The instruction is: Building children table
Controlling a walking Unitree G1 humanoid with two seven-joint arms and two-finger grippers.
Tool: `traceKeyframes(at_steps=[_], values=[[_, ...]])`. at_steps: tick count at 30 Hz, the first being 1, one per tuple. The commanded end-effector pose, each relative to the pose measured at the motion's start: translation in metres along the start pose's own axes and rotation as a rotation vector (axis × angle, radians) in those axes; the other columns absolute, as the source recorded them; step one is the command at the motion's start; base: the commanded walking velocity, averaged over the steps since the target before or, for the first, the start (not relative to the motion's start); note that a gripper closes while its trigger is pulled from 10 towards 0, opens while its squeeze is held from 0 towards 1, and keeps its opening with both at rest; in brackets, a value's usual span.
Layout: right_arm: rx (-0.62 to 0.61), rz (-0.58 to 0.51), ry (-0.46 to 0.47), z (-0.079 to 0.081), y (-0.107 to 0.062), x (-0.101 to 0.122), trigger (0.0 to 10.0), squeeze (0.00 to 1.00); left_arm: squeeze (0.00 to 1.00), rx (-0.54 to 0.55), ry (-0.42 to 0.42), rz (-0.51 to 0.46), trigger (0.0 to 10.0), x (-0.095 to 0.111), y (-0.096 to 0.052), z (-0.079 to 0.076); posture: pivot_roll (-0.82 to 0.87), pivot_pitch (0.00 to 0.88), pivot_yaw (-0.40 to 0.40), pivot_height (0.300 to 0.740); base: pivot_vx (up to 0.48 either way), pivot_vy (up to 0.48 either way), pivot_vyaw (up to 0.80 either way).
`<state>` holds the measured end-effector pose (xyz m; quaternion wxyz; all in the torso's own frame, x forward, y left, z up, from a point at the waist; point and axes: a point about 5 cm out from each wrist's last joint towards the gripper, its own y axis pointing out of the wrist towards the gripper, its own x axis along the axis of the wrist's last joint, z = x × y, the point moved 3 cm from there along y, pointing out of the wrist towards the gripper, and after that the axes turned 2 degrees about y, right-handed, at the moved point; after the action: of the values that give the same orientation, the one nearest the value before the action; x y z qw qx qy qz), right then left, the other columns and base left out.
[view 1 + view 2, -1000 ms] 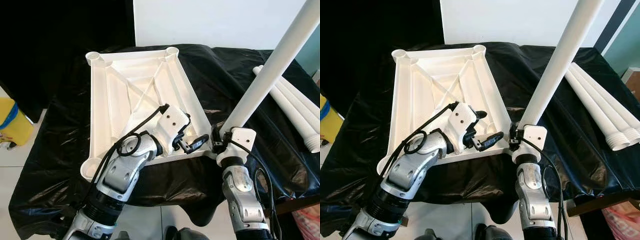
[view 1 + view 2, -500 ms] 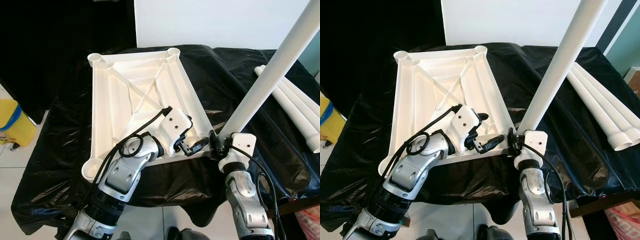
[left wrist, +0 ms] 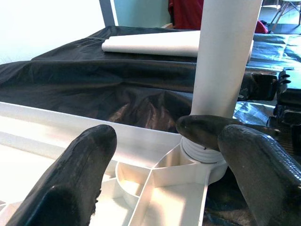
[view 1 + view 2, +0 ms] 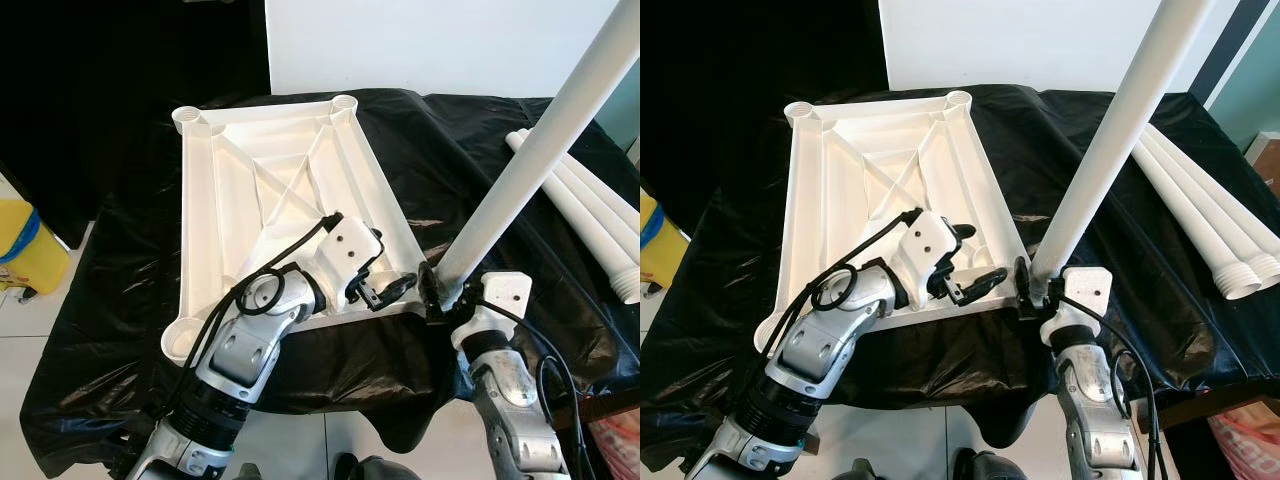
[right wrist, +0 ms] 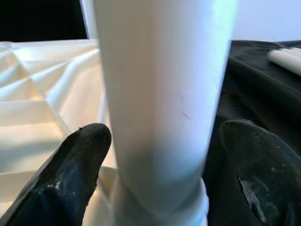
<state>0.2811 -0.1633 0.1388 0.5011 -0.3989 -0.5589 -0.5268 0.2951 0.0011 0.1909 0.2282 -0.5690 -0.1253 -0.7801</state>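
The white tabletop (image 4: 270,200) lies upside down on the black-covered counter (image 4: 450,170), its ribbed underside facing up and a round socket at each corner. A long white table leg (image 4: 540,150) stands tilted in the near right corner socket (image 3: 200,162), its threaded end sitting in the socket's ring, and it leans up and away to the robot's right. The right gripper (image 4: 1038,290) is at the base of that leg, just above the socket; in the right wrist view its two black fingers (image 5: 77,165) stand on either side of the leg with a gap showing between each finger and the white tube, so it is spread around the leg rather than clamped. The left gripper (image 4: 385,290) reaches across the near edge of the tabletop toward the same corner, its fingers (image 3: 80,174) apart, one over the inner ribs and the other near the socket. Three more white legs (image 4: 1210,230) lie side by side on the counter well to the right, threaded ends toward the robot. A yellow bin (image 4: 25,245) stands on the floor to the left.
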Motion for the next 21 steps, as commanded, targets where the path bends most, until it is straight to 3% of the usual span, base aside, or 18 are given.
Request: traceKeyframes(at_steps=[1,3,7,20,21], values=[[0.049,-0.004,0.0,-0.003,-0.001,0.002,10.0,0.0,0.0,0.055,0.008,0.001,10.0,-0.001,0.001,0.004,-0.02,0.116,-0.057,0.74,0.0,0.0,0.0],[0.168,0.003,-0.043,-0.004,0.003,0.005,10.0,0.0,0.0,0.037,0.005,-0.001,10.0,0.0,0.001,0.002,-0.03,0.117,-0.051,0.74,0.0,0.0,0.0],[0.274,0.029,-0.086,-0.006,0.009,0.003,10.0,0.0,0.0,0.026,0.006,-0.001,10.0,0.0,0.002,0.003,-0.02,0.115,-0.046,0.74,0.0,0.0,0.0],[0.391,0.075,-0.139,-0.007,0.019,-0.005,10.0,0.0,0.0,0.013,0.019,-0.01,10.0,0.005,0.004,0.006,-0.01,0.103,-0.026,0.74,0.0,0.0,0.0],[0.41,0.082,-0.142,-0.008,0.021,-0.007,2.5,0.0,0.0,0.012,0.027,-0.007,10.0,0.005,0.004,0.007,-0.01,0.105,-0.022,0.74,0.0,0.0,0.0]])
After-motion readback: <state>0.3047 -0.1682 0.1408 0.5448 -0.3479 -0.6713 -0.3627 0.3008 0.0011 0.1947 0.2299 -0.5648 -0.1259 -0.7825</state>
